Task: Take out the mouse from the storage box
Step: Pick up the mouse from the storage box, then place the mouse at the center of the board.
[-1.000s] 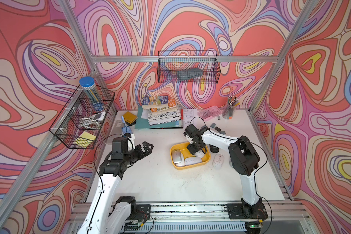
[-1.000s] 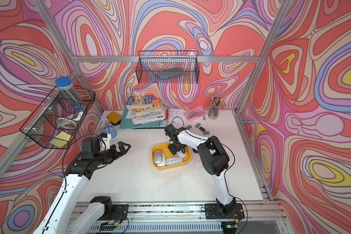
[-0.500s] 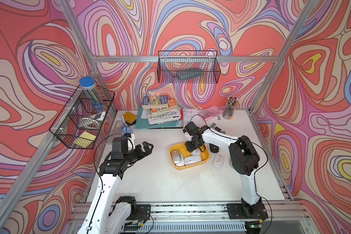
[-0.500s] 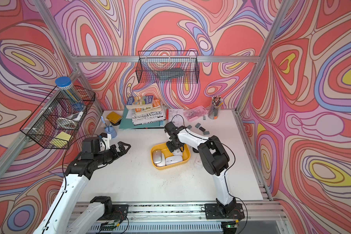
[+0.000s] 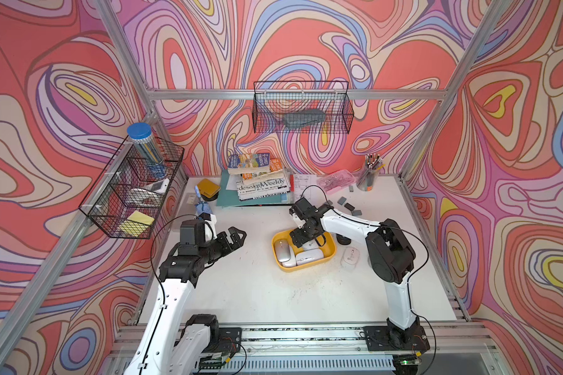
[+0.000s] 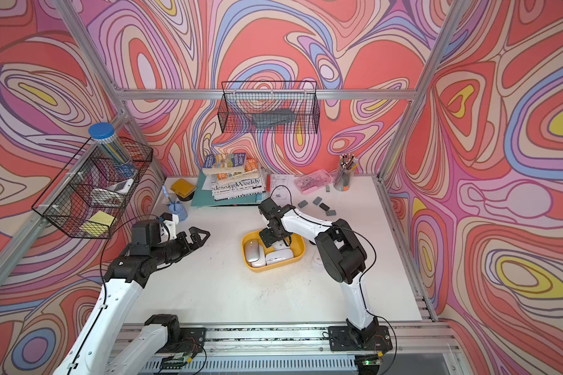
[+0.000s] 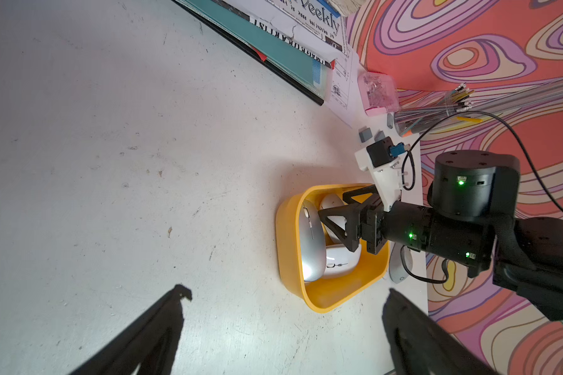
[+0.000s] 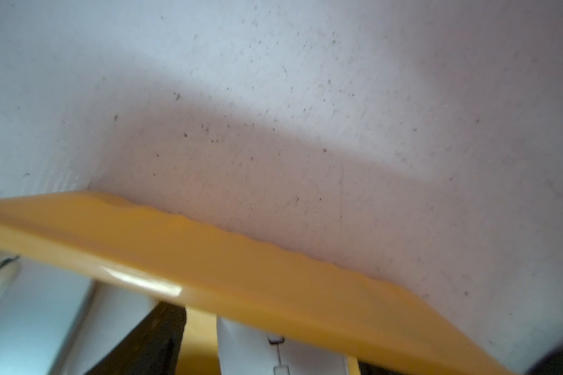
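While the right gripper's fingers (image 7: 333,216), parted again, straddle a white mouse (image 7: 333,207) inside the storage box (image 7: 338,293), no grasp shows yet; the left gripper (image 5: 233,235) hovers open, well apart.

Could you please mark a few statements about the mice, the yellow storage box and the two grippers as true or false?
1. The right gripper is down inside the storage box. True.
2. The storage box is empty. False: a silver mouse and white mice lie in it.
3. The left gripper holds a mouse. False: it is open, empty and apart from the box.
4. One white mouse lies on the table outside the box. True.
5. The box hangs in a wire basket. False: it sits on the table.
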`<state>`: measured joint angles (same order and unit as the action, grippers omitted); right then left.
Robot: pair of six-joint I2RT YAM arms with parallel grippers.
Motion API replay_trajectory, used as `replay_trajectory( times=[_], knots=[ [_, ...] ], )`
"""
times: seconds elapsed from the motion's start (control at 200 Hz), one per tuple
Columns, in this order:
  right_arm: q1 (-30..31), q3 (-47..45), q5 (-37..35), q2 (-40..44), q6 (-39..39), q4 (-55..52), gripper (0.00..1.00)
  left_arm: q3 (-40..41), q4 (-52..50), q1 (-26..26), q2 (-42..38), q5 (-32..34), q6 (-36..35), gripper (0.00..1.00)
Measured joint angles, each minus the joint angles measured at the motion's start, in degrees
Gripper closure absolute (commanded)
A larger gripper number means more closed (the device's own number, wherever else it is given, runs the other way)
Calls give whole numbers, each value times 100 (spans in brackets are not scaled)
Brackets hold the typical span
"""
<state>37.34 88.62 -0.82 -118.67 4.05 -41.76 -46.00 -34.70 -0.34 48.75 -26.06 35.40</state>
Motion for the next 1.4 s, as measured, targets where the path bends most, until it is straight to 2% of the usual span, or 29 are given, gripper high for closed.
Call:
replay_trajectory(
  times=[0.32, 0.646, 0.856, 1.187, 1.402],
  knots=[
    [-2, -295, -57, 151, -319, -280, 18, 0, 7, 0, 0, -66, 0, 1],
    [-17, -138, 85, -81, -330, -422, 36, 2, 15, 0, 0, -81, 0, 1],
    [-13, -144, -2, -22, -219, -452, 41, 4, 20, 0, 0, -81, 0, 1],
    [-13, -339, -289, 1447, 11, -173, 42, 4, 39, 0, -2, -83, 0, 1],
    [-90, -555, -876, 1615, 205, -70, 42, 9, 39, 0, -39, -92, 0, 1]
  ],
)
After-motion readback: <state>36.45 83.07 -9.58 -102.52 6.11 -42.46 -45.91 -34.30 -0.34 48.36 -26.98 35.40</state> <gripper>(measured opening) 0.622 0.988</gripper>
